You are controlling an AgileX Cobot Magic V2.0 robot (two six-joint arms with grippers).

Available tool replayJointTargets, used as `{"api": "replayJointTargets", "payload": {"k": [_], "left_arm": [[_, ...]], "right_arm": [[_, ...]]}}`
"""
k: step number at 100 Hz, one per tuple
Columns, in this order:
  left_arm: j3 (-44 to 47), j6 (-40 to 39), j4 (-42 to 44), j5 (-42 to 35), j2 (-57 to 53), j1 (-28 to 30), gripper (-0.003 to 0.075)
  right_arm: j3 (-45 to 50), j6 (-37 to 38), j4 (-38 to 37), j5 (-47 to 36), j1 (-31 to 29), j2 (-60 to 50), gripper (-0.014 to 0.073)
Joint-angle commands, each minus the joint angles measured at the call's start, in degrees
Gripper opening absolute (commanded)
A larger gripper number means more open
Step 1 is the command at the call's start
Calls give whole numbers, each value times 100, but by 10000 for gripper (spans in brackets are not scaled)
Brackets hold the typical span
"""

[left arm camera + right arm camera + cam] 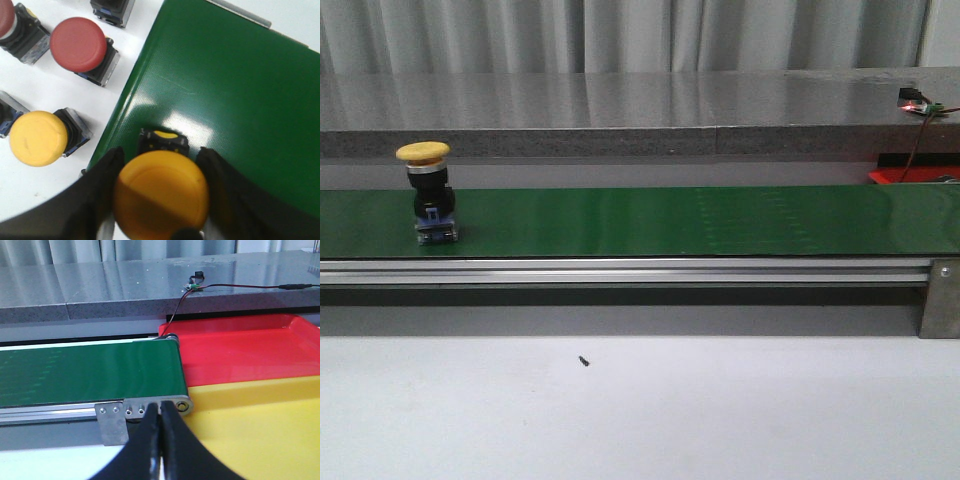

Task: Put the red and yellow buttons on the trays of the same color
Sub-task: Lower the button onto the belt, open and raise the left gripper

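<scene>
Grey curtains and a stone ledge back the green belt (670,220) in front of you. At its left end stands a yellow button (428,192), upright, cap on top of a black body. In the left wrist view the left gripper (160,200) straddles that button (161,194), fingers (102,190) wide on either side of the cap; whether they touch it you cannot tell. Expect a light, rigid, top-heavy piece with a smooth rounded cap, so take it low on the squarer black body. The right gripper (161,440) is closed on nothing near the belt's far end.

Only the left wrist view shows the spare red button (79,45) and another yellow one (39,138) waiting beside the belt. Only the right wrist view shows the red tray (250,352) and yellow tray (260,425) adjoining.
</scene>
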Motion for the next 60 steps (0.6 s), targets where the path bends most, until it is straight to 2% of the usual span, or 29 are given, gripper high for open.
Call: {"api": "replayJointTargets", "payload": {"k": [1,9,14,36,48,55,60], "left_arm": [[-200,76,-69,-265,-225,-41,393],[-200,266,-233,-265,-225,-41,512],[-200,266,-285,-265,-225,-41,552],[-200,278,-257,-265,-551,-103,551],[-200,523,-284,-118,-966,-262,471],[-200,583,-329,35,-1231,-446,363],[-200,586,-329,125,-1395,-599,254]], "right_arm": [[-110,-13,-54,-458,-5,-96,-68],[-110,-13,-54,-458,-5,-96,-68],[-110,-13,-54,-458,-5,-96,-68],[-110,-13,-54,-458,-5,-96,-68],[-110,-13,-54,-458,-5,-96,-68],[-110,-13,-54,-458,-5,-96,-68],[-110,-13,-54,-458,-5,-96,-68]]}}
